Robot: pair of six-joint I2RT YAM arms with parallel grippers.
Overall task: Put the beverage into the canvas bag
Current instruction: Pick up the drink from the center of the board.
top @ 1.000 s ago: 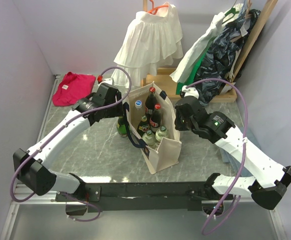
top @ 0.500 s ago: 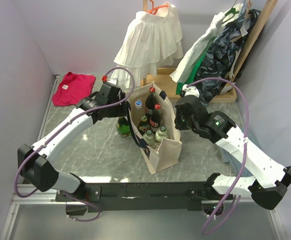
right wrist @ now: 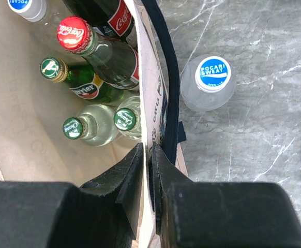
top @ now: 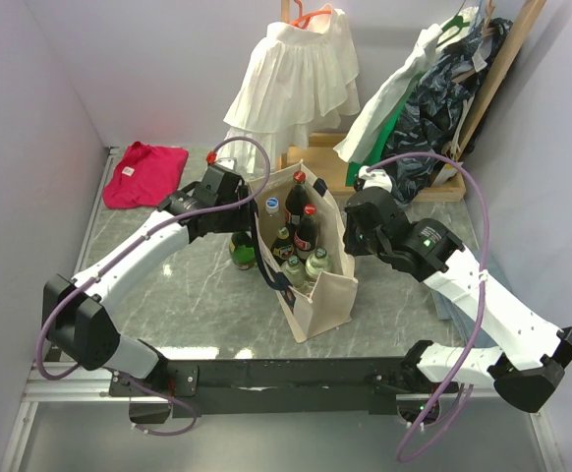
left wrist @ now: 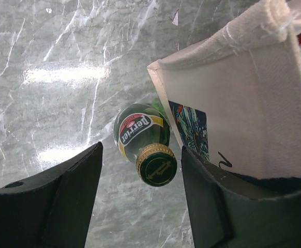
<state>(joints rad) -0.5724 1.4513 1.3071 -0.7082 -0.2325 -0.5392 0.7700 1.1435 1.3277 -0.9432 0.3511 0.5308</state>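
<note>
Left wrist view shows the left gripper (left wrist: 141, 152), matte black fingers spread wide around a glossy green glass bottle (left wrist: 144, 138), seemingly not touching it, on the veined grey marble table (left wrist: 47, 51) just beside the boxy, coarse-woven cream bag (left wrist: 243, 93), whose rim the right gripper (right wrist: 150, 155) pinches tight, pale lilac walls (top: 119, 59) around.

1 canvas bag (top: 325, 295) is holding 6: 2 Cokes (right wrist: 73, 32), 2 clear green-capped btls (right wrist: 73, 127), 1 bagged Perrier (right wrist: 86, 90), 1 bagged Pocari (right wrist: 21, 4). 2 more are standing outside on the bench (top: 198, 305): 1 loose Perrier (left wrist: 143, 137), 1 loose Pocari Sweat (right wrist: 211, 77). 1 white ruffled garment (top: 291, 84) is hanging; 1 red cloth (top: 143, 172) is lying on the bench.
</note>
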